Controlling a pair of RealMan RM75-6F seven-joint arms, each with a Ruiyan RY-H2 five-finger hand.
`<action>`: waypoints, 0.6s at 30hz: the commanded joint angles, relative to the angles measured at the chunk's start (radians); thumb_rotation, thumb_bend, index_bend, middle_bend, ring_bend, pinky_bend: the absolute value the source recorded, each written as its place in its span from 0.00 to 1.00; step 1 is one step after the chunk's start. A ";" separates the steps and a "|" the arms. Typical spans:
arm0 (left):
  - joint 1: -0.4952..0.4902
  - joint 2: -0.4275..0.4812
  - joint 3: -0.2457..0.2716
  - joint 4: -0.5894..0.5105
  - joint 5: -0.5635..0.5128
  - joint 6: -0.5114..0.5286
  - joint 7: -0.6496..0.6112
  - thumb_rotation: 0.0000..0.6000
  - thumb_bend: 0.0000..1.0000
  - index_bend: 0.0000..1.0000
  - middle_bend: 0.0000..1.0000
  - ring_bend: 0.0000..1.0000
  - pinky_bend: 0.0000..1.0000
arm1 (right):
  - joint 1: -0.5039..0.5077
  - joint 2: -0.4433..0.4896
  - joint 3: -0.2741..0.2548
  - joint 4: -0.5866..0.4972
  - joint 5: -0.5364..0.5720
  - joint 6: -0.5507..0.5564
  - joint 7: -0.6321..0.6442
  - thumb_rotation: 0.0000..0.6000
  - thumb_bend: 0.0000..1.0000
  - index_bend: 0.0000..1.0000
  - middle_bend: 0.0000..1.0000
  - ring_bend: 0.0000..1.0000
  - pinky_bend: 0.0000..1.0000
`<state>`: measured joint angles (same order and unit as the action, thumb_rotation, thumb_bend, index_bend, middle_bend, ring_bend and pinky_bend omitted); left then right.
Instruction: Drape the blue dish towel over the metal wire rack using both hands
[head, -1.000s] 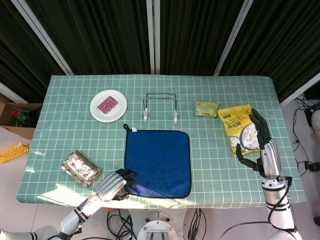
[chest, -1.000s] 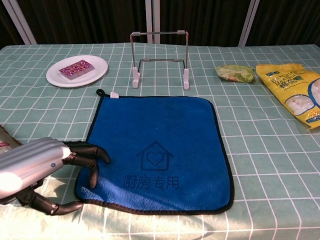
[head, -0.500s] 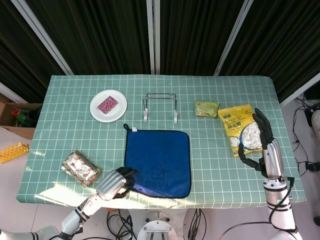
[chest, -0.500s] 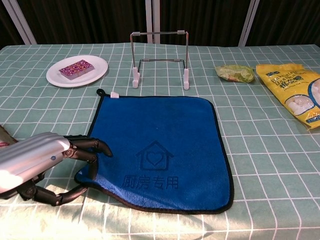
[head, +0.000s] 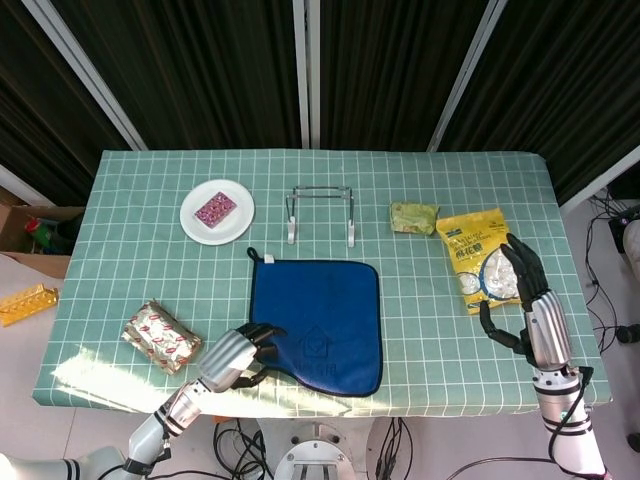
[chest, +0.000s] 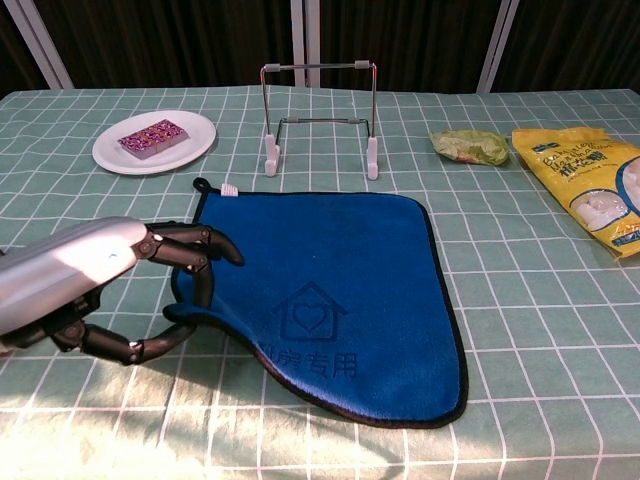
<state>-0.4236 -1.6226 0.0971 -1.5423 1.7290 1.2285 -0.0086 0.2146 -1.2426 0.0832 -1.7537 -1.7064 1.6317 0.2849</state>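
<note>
At the lower left of the chest view the left hand (chest: 120, 290) has its fingers (chest: 205, 240) pinched on the near left corner of the towel (chest: 330, 300), thumb curling under the hem, and that corner is raised off the surface (chest: 520, 300) and bunched inward, so the towel's near edge runs on a slant. The rest of the towel lies flat at the centre of the frame, its far edge just in front of the rack (chest: 320, 115), not touching it. At the lower right of the head view the right hand (head: 520, 295) hangs over the surface's right side with fingers spread and nothing in them, beside the yellow bag (head: 480, 258) and well apart from the towel. The towel looks soft, limp and light: it will sag and fold wherever it is unsupported, so one corner alone will probably drag it into a bundle. A better hold is likely the two near corners, or both side hems, one per hand, keeping it taut enough to lift over the rack's top bar. The rack looks thin and light, so a dragging towel might tip it. Farther back, upper left, a plate (chest: 110, 155) carries a small sprinkled cake.
</note>
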 joint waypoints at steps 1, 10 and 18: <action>-0.014 -0.003 -0.023 -0.025 -0.022 -0.017 0.007 1.00 0.56 0.75 0.24 0.23 0.32 | -0.048 0.053 -0.089 -0.025 -0.038 -0.037 -0.114 1.00 0.45 0.00 0.00 0.00 0.00; -0.042 -0.011 -0.066 -0.079 -0.087 -0.067 0.039 1.00 0.56 0.83 0.26 0.23 0.32 | -0.097 0.058 -0.244 -0.038 0.000 -0.221 -0.282 1.00 0.39 0.10 0.00 0.00 0.00; -0.019 -0.041 -0.124 -0.143 -0.175 -0.031 0.193 1.00 0.58 0.84 0.27 0.23 0.32 | -0.073 -0.017 -0.242 -0.021 0.062 -0.347 -0.328 1.00 0.35 0.10 0.00 0.00 0.00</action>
<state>-0.4538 -1.6473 -0.0030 -1.6604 1.5878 1.1798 0.1367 0.1362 -1.2462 -0.1587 -1.7771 -1.6540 1.2986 -0.0318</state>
